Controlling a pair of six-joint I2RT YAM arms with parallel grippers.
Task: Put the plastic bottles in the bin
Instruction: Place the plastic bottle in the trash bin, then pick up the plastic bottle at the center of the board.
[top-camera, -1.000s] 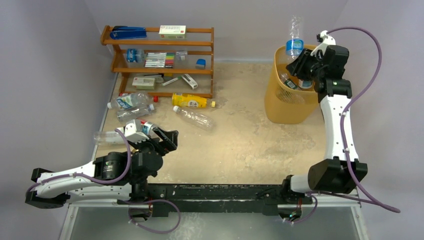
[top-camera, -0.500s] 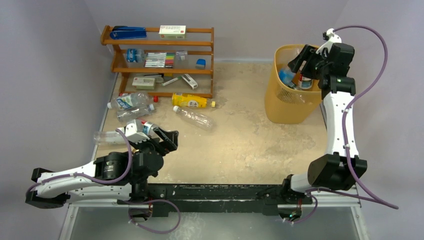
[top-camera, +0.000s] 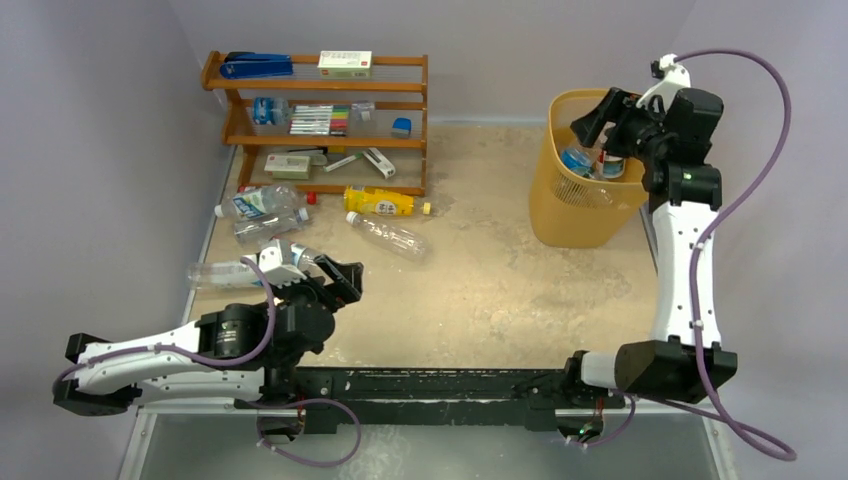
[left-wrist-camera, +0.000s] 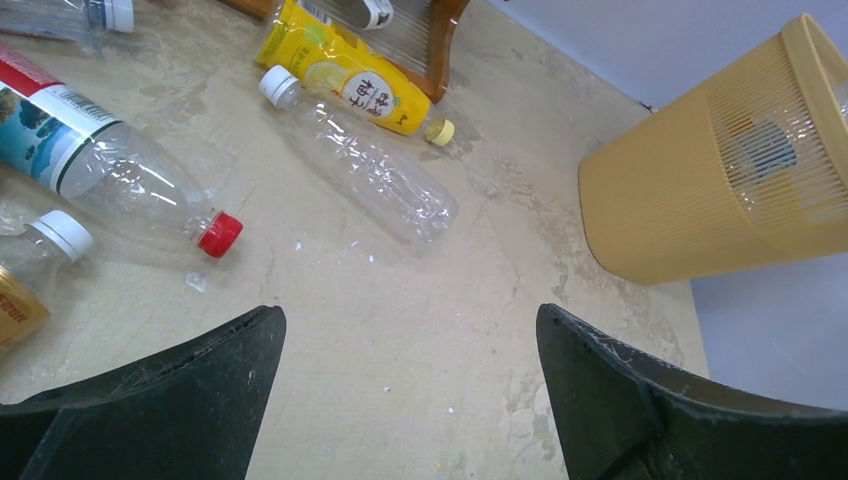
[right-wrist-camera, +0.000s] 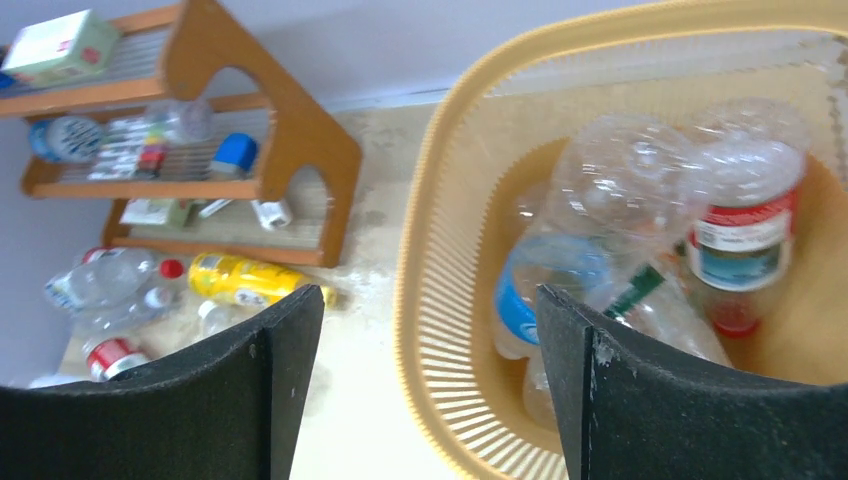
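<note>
One more bottle is in. A second ago my right hand (top-camera: 592, 117) held a clear blue-label bottle (right-wrist-camera: 545, 280) up over the bin (top-camera: 560, 215). Now the two fingers of that hand stand wide apart with nothing between them. The bottle lies down inside the bin, next to a red-label bottle (right-wrist-camera: 745, 240) and some other clear ones. So that drop is done, and I think the right hand is free to go back for another. The hand hangs just over the bin's rim, and the arm has swung a little to the right since then. My left hand (top-camera: 335, 272) is well above the counter (top-camera: 480, 290) on the other side. It has crept a little forward, its fingers are also wide apart, and it holds nothing. About eight bottles are left out on the counter, as far as I can count. A red-cap bottle (left-wrist-camera: 120, 170) is just ahead of the left hand. A bare clear bottle (top-camera: 392, 237) and a yellow bottle (top-camera: 378, 203) lie a bit further on. The rest lie by the foot of the wooden shelf rack (top-camera: 320, 100). None of those have moved.
</note>
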